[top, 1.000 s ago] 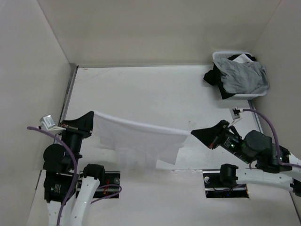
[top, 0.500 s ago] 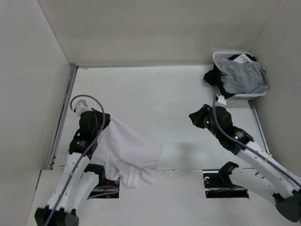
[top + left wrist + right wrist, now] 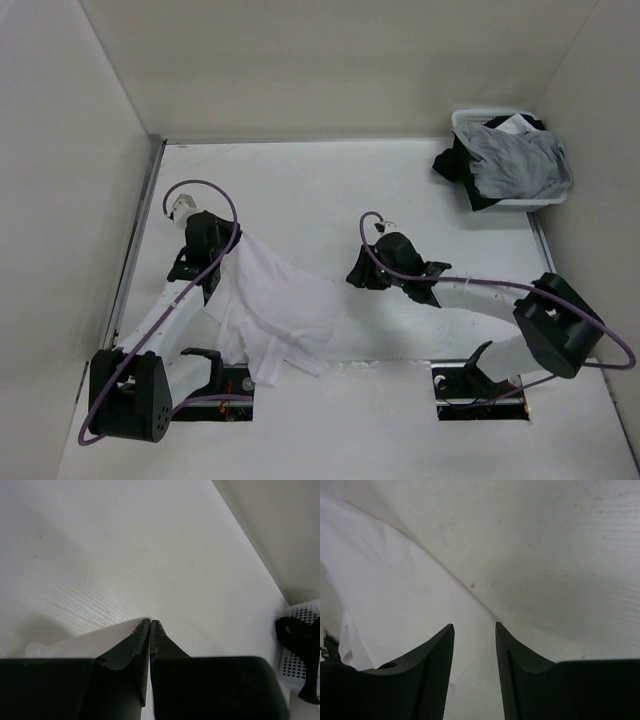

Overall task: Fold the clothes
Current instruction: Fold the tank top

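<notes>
Left gripper first: its fingers are pressed tight together, with a sliver of white cloth caught at the tips, so it is pinching the white top. On the right gripper the two pads stand apart with the white cloth's corner between them. It holds nothing and hovers at the cloth's right edge.

Out from the fingers, the top hangs from the left pinch and slumps in a rumpled heap on the near-left part of the table, with its lower folds reaching the near edge by the left arm's base. It is not flat and not yet folded.

How will it handle? It looks thin, limp and very light. It holds no shape of its own, so every lift drags the rest along and piles layers on layers. A pinch in the middle would likely gather several thicknesses. The better bet is a clear outer point — a hem corner or the base of a strap — matched to the left grip, so the two arms can stretch it taut and lay it flat. Which corner lies nearest the open fingers cannot be told from here.

Far right, the basket holds the grey garment and the black garment — well apart, not in play.
</notes>
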